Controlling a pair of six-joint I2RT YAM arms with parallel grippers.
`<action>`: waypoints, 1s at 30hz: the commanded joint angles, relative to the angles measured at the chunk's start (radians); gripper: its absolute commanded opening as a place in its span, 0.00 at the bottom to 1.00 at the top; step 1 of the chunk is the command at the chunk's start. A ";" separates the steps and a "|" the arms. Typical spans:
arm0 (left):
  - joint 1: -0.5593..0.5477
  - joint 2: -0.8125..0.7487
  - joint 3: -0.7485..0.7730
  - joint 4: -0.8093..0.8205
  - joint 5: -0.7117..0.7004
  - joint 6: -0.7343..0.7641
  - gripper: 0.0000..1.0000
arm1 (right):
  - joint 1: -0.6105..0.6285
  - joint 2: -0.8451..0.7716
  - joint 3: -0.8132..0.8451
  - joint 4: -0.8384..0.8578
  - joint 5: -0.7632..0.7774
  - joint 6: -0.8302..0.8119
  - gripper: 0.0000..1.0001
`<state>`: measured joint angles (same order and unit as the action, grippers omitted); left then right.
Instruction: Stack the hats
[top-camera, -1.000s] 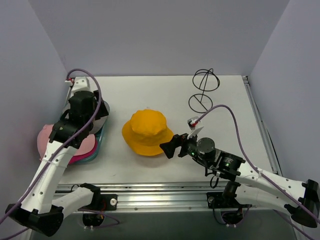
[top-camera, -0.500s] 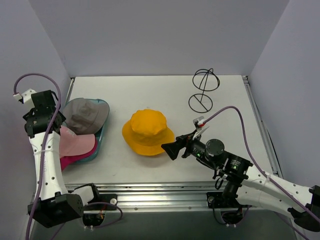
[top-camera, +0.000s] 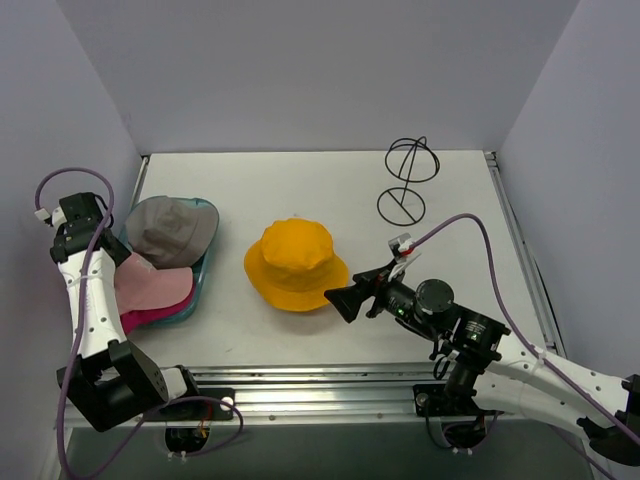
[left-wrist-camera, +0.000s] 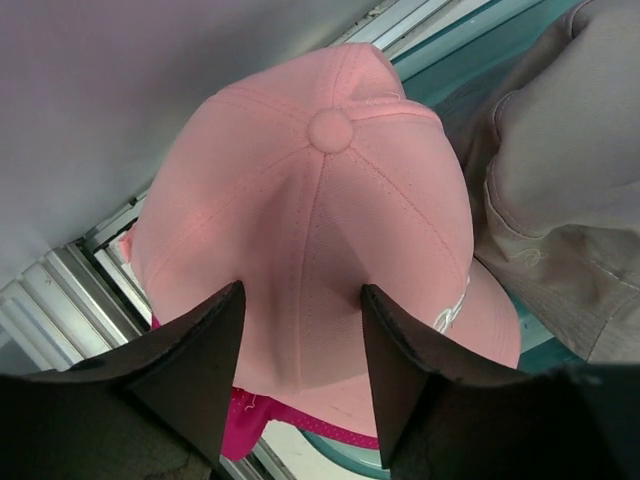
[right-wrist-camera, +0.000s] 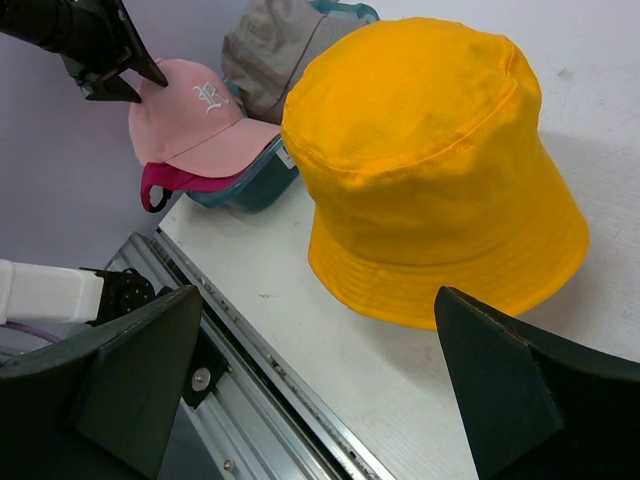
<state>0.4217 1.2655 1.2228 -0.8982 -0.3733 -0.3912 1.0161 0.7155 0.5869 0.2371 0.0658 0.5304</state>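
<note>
- Drawn back off the grey bucket hat (top-camera: 172, 230), the left gripper (left-wrist-camera: 300, 300) is held spread over the light pink baseball cap (left-wrist-camera: 320, 200).
- Right gripper (top-camera: 340, 298) is seen spread beside the yellow bucket hat (top-camera: 295, 262) on the table (top-camera: 300, 185).

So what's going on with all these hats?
Two robot arms are stacking hats. The left gripper hangs open over a light pink baseball cap, which already lies on a magenta baseball cap beside a grey bucket hat in a teal tray. The right gripper, also open, points at the brim of a yellow bucket hat sitting alone mid-table; neither holds anything.
</note>
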 joint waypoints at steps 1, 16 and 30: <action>0.006 0.015 -0.022 0.067 0.017 0.005 0.58 | 0.007 0.018 0.014 0.042 -0.020 -0.003 0.98; 0.008 -0.116 0.032 0.079 0.014 -0.001 0.02 | 0.006 0.019 0.008 0.045 -0.012 -0.004 0.98; -0.009 -0.267 0.124 0.090 0.237 -0.086 0.02 | 0.007 -0.005 0.004 0.031 0.002 -0.004 0.98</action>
<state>0.4202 1.0237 1.2839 -0.8417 -0.2367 -0.4381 1.0161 0.7219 0.5869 0.2375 0.0555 0.5308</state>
